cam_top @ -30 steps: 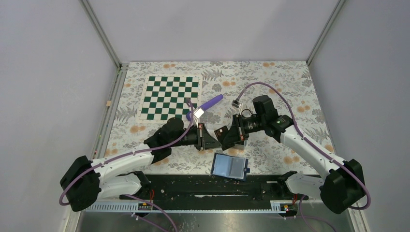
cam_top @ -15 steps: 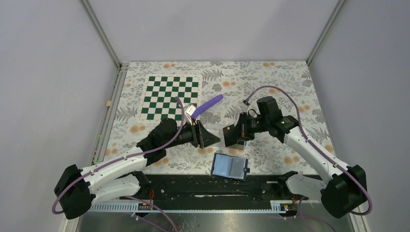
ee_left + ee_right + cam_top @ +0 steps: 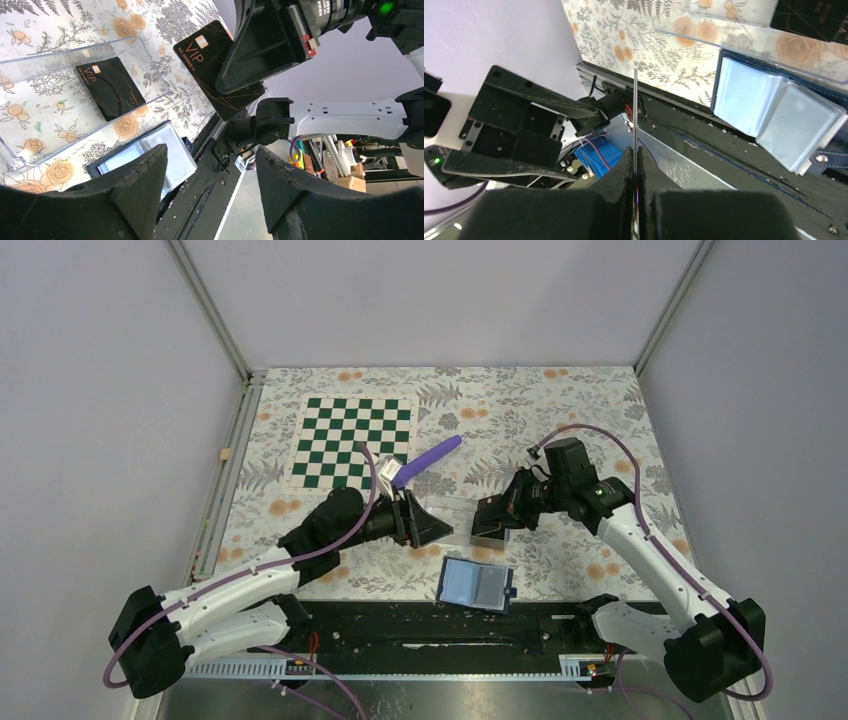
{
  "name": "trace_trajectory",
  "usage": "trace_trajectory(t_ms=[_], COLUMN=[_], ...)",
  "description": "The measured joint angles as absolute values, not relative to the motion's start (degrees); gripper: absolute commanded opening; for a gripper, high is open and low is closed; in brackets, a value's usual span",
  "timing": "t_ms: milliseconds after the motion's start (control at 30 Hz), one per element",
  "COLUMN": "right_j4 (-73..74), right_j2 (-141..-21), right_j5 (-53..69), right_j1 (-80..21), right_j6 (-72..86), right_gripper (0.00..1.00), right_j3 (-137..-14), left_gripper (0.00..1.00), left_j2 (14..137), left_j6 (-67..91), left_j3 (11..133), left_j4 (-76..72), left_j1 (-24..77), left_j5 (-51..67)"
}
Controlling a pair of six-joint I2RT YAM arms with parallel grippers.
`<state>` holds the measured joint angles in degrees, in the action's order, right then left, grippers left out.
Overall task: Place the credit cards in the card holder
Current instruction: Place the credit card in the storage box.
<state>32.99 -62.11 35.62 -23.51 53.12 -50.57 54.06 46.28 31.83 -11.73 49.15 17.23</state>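
Card holder (image 3: 476, 585) first: you will find it lying open at the near edge of the bench (image 3: 600, 420), its pale pockets facing up. Just beyond it, your right end effector (image 3: 635, 155) is clamped on a black VIP credit card (image 3: 220, 70), which it holds tilted. Your left end effector (image 3: 210, 190) stands wide apart with nothing in it. Beside them a clear plastic tray (image 3: 45, 95) holds a second black card (image 3: 110, 87) lying flat. Farther back lie a chessboard mat (image 3: 352, 443) and a purple pen-like thing (image 3: 430, 457).

Plain pale grey walls (image 3: 430, 300) stand around a floral tablecloth (image 3: 600, 400) under even light.
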Motion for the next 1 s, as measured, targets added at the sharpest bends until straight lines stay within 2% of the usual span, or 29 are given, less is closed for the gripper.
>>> trace_trajectory(t_ms=[167,433,567,700,867,933,1000], right_j4=[26.96,14.39,11.35,7.73,2.52,1.39,0.19], right_j2=[-60.73,-55.55,-55.46,-55.44,-55.44,-55.42,-55.29], right_j5=[39.72,50.39,53.56,54.98,56.07,56.62,56.82], right_j1=[-23.42,-23.29,-23.29,-23.29,-23.24,-23.24,-23.09], right_j6=[52.23,46.48,45.41,46.26,48.6,49.06,49.21], right_gripper=[0.0,0.0,0.0,0.0,0.0,0.0,0.0], right_j3=[-50.06,-46.44,-44.8,-43.22,-41.69,-41.65,-41.6], left_gripper=[0.62,0.48,0.44,0.36,0.15,0.01,0.0], left_j2=[55.72,62.22,65.54,68.36,70.04,70.48,70.98], left_j6=[48.47,56.6,59.88,61.65,63.55,64.49,65.65], left_j3=[31.42,31.4,31.64,32.77,33.69,33.78,33.78], left_j4=[-13.91,-26.11,-32.58,-35.92,-39.66,-41.78,-43.35], left_j1=[49.08,47.64,47.4,47.4,47.4,47.4,46.96], left_j5=[17.89,22.39,25.41,28.21,30.26,30.81,31.44])
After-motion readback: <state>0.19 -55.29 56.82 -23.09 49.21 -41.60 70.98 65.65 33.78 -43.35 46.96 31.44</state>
